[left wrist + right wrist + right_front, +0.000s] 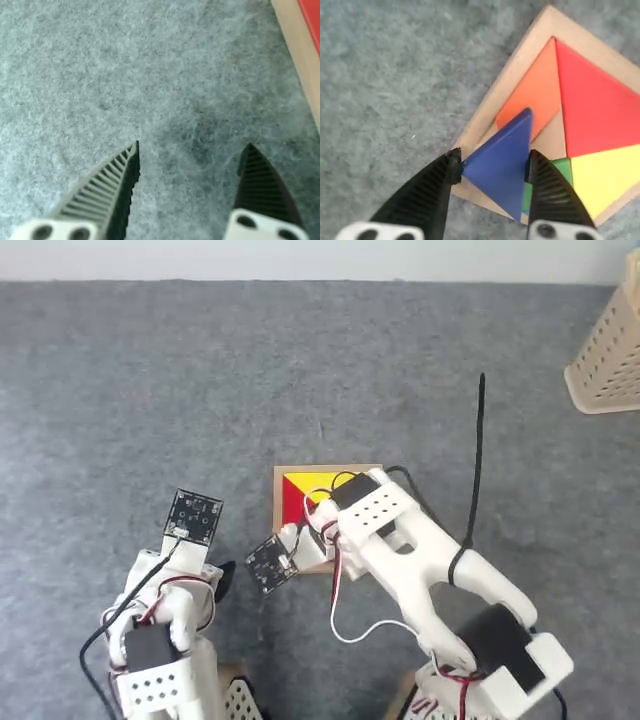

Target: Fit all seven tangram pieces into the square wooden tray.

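Your right end effector [494, 154] hangs over the wooden tray [522, 60], clamping the blue triangle [502, 172] above the gap beside the orange piece [535, 95]; square its edges before lowering. Your left end effector [192, 150] gapes wide over the tabletop [100, 75].

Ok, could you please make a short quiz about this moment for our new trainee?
1. True or false: the left gripper holds a piece.
2. What colour is the triangular piece between the right gripper's fingers? A) red B) blue C) green
3. Fill in: the right gripper is above a corner of the wooden ___.
Key: 1 false; 2 B; 3 tray.
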Controlling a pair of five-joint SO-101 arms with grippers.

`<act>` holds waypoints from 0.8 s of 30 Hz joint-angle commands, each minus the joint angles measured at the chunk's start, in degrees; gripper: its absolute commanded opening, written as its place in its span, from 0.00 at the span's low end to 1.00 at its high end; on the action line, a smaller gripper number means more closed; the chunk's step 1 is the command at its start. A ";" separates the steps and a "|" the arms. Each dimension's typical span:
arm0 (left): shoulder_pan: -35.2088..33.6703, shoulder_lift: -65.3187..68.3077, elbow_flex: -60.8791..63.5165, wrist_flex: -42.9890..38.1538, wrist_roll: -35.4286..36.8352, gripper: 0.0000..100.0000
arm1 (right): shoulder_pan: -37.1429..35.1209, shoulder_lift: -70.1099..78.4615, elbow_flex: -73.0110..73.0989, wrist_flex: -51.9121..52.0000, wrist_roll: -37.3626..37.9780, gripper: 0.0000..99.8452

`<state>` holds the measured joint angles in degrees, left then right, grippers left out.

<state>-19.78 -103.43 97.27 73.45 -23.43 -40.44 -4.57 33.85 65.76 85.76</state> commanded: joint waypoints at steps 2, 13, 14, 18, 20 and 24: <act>0.18 -0.97 -0.75 0.09 0.35 0.30 | 0.13 -0.48 -0.26 -0.22 -0.53 0.18; 0.18 -0.97 -0.75 0.09 0.35 0.30 | 1.01 -0.57 -0.35 2.51 -0.70 0.22; 0.18 -0.97 -0.75 0.09 0.35 0.30 | 1.63 -0.57 -0.35 2.51 -0.70 0.22; 0.18 -0.97 -0.75 0.09 0.35 0.30 | 3.91 -0.57 -0.53 2.15 -0.53 0.22; 0.18 -0.97 -0.75 0.09 0.35 0.30 | 4.35 -0.57 -0.62 1.45 -0.53 0.22; 0.18 -0.97 -0.75 0.09 0.35 0.30 | 4.53 -1.01 -1.93 1.19 -0.79 0.14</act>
<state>-19.78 -103.43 97.27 73.45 -23.43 -36.75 -4.57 33.85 67.34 85.76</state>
